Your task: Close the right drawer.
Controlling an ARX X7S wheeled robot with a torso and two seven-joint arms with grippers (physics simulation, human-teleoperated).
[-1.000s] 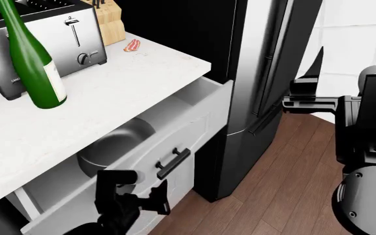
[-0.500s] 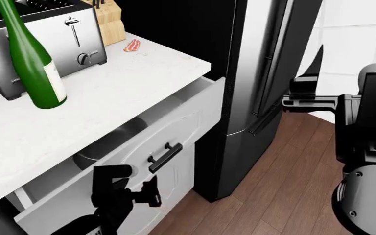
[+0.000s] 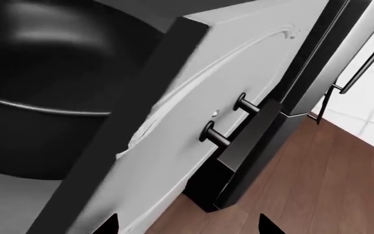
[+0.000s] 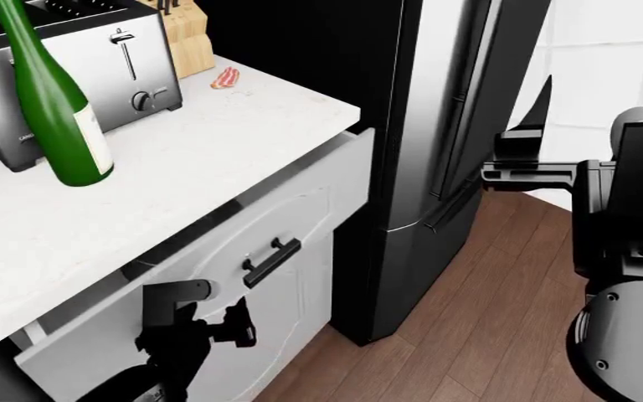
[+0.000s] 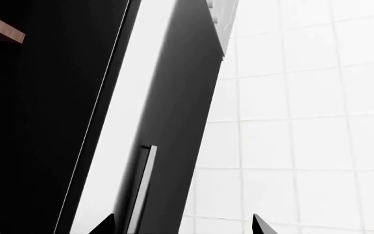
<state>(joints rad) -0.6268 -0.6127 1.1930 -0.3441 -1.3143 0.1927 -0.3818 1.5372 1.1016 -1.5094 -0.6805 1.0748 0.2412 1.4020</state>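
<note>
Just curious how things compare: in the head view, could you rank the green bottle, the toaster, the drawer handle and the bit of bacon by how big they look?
1. Toaster, though cut off by the frame.
2. Green bottle: nearly as large, also cut off, so the top two are unsure.
3. Drawer handle.
4. Bacon, lying farther from the camera, so it may look smaller than it is.

No text can be read — the toaster (image 4: pixel 70 67) carries a small mark, too blurred to make out

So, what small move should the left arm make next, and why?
Probably keep pushing the right drawer inward with the left gripper. A dark gap shows under the countertop, and the left wrist view shows a dark pan inside, so it is not fully shut.
</note>
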